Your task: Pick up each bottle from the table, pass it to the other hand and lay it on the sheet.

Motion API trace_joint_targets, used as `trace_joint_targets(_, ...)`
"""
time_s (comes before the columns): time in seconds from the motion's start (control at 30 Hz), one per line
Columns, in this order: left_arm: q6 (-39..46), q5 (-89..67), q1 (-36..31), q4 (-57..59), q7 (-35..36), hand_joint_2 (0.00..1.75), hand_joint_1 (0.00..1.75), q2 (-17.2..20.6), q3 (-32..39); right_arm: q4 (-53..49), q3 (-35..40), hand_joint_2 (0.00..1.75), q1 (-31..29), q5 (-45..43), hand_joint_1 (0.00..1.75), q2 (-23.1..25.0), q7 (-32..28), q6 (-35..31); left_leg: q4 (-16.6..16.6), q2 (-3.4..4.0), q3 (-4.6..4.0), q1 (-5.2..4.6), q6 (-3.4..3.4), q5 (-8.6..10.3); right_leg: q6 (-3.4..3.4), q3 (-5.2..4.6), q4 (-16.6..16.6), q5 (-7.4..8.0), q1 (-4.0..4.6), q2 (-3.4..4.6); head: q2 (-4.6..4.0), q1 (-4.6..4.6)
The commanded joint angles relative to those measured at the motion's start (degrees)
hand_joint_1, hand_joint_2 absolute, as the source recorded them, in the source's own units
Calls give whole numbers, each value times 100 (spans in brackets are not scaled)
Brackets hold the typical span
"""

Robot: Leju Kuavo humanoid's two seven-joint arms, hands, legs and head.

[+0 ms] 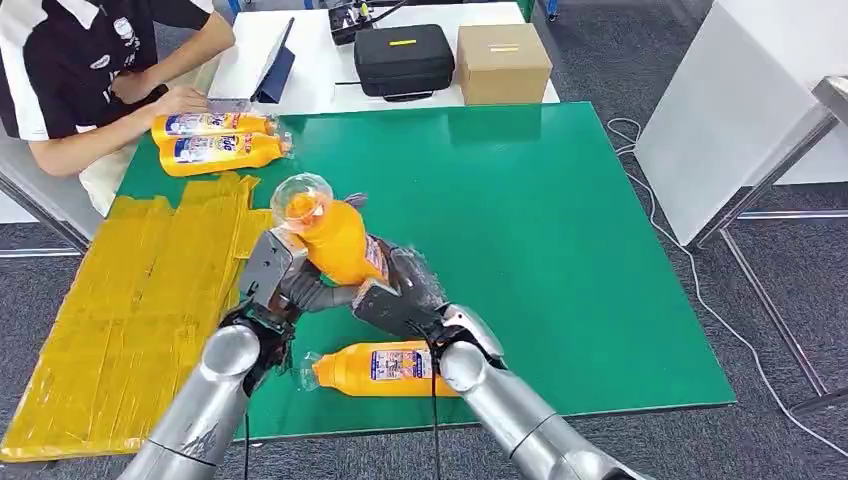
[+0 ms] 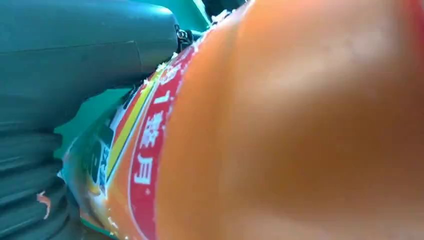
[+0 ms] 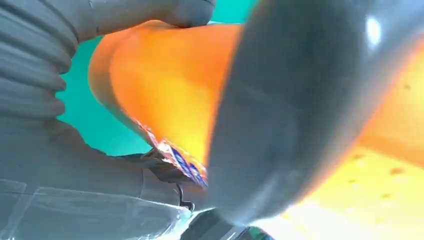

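Fingers of the left hand and right hand both wrap the orange bottle above the green table, yellow sheet at 9 o'clock. If one lets go early, it'll probably slip onto the spare bottle at 6 o'clock.

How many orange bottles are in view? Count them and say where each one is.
4. Two bottles lie side by side at the green table's far left corner near the person; one is held between both hands; one lies at the near edge.
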Motion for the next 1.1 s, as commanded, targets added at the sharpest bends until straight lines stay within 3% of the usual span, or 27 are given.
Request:
trace_joint_targets(0.03, 98, 50, -151, 265, 54, 175, 175, 8, 388, 13, 401, 175, -113, 23, 175, -18, -57, 42, -1, 6, 12, 2, -9, -6, 0, 13, -5, -3, 2, 2, 0, -2)
trace_joint_targets(0.57, 132, 238, -110, 149, 40, 175, 175, 22, 568, -36, 337, 175, -52, 10, 175, -36, -52, 43, -1, 4, 13, 3, -10, -6, -1, 15, -6, -3, 3, 0, 2, 0)
trace_joint_targets(0.6, 140, 247, -88, 111, 39, 175, 175, 36, 598, -69, 309, 175, -15, 7, 124, -38, -47, 36, -2, 5, 8, 2, -8, -4, 0, 9, -5, -2, 2, 1, 2, 0)
trace_joint_targets(0.63, 146, 253, -77, 95, 36, 175, 175, 56, 618, -91, 280, 175, 4, -10, 0, -40, -51, 23, 0, 7, 19, 6, -13, -10, -1, 22, -8, -5, 6, 1, 0, 0)
trace_joint_targets(0.83, 673, -65, -26, -254, -24, 175, 175, 306, 993, -781, -47, 175, 156, -96, 0, -253, -116, -107, 3, 5, 17, 7, -15, -12, -1, 20, -4, -8, 7, -3, 2, 2)
trace_joint_targets(1.1, 1616, -1719, 273, -724, 68, 175, 175, 624, 1715, -1939, -418, 175, 567, 974, 0, -734, 250, -427, -3, 2, 14, 5, -9, -5, 1, 15, -7, -4, 4, -4, 0, 0)
